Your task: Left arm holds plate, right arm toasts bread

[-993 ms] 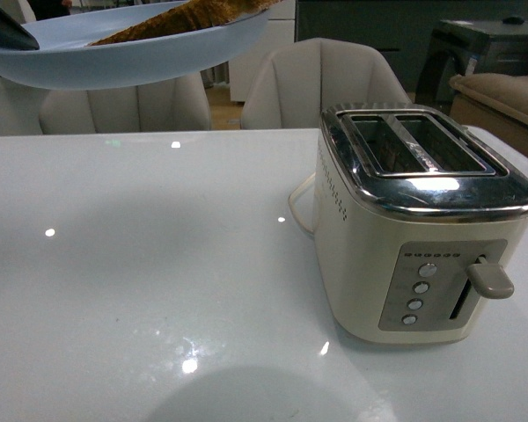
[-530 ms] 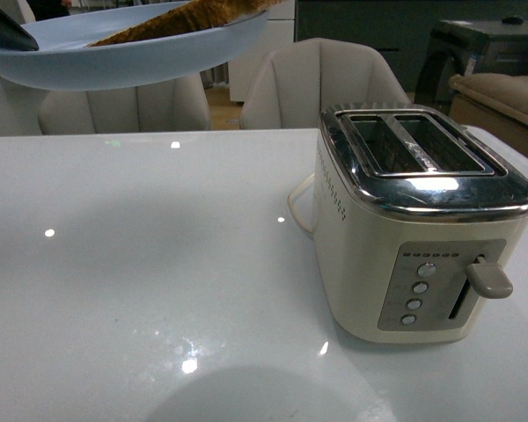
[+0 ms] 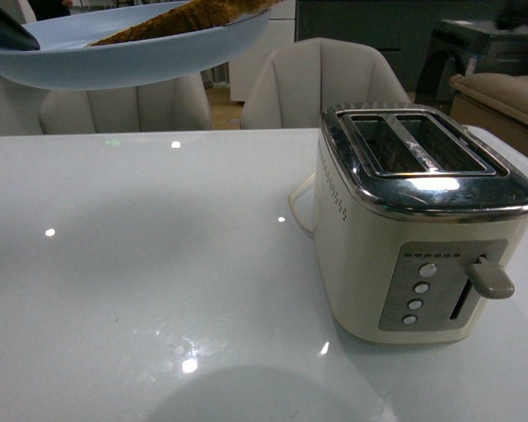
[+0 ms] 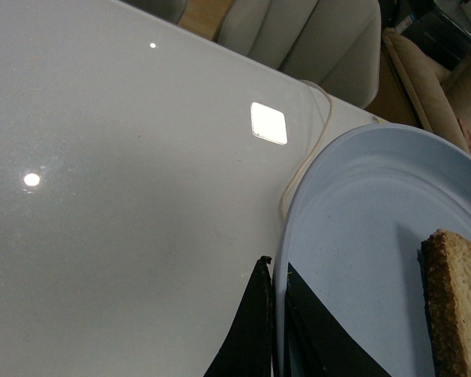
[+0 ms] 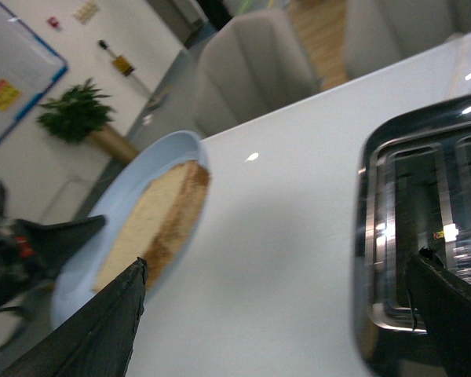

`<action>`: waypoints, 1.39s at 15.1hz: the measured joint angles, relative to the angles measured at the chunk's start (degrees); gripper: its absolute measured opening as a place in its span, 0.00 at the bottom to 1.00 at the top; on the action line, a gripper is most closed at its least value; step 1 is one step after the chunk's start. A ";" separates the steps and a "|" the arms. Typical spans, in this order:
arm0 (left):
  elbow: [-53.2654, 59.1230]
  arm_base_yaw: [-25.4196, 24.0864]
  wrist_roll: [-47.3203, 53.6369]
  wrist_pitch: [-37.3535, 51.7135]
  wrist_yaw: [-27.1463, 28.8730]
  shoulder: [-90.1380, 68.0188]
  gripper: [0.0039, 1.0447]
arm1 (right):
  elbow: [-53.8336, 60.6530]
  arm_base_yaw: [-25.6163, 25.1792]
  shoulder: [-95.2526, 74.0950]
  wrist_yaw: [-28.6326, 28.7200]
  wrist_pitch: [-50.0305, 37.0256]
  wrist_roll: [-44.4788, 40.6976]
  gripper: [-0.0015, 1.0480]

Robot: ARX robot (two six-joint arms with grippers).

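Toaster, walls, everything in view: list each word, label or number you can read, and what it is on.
Nothing can be read with certainty.
Toaster side: a row of lettering, too blurred to read.
Toaster panel: tiny marks above the buttons, too small to read.
Wall posters in the right wrist view: blurred, unreadable.

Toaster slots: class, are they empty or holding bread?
Empty. Both toaster slots show bare metal inside; the bread lies on the plate.
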State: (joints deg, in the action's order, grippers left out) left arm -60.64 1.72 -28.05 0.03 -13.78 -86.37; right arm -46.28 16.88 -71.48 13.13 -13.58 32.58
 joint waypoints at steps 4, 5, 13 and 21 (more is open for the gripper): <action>0.00 0.00 0.00 0.00 -0.02 0.00 0.02 | -2.40 0.48 -3.10 6.14 -0.92 8.94 0.94; 0.00 0.00 0.00 0.00 -0.02 0.00 0.02 | -2.75 0.61 -3.61 7.21 -1.22 10.71 0.94; 0.00 0.00 0.00 0.00 0.00 0.00 0.02 | -8.92 2.80 -9.64 11.82 0.85 25.70 0.94; 0.00 0.00 0.00 0.00 0.00 0.00 0.02 | -16.35 7.39 -15.21 7.37 9.03 26.01 0.77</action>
State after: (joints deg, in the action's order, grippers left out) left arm -60.64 1.72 -28.05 0.03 -13.78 -86.37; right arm -62.63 24.27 -86.70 20.49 -4.56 58.59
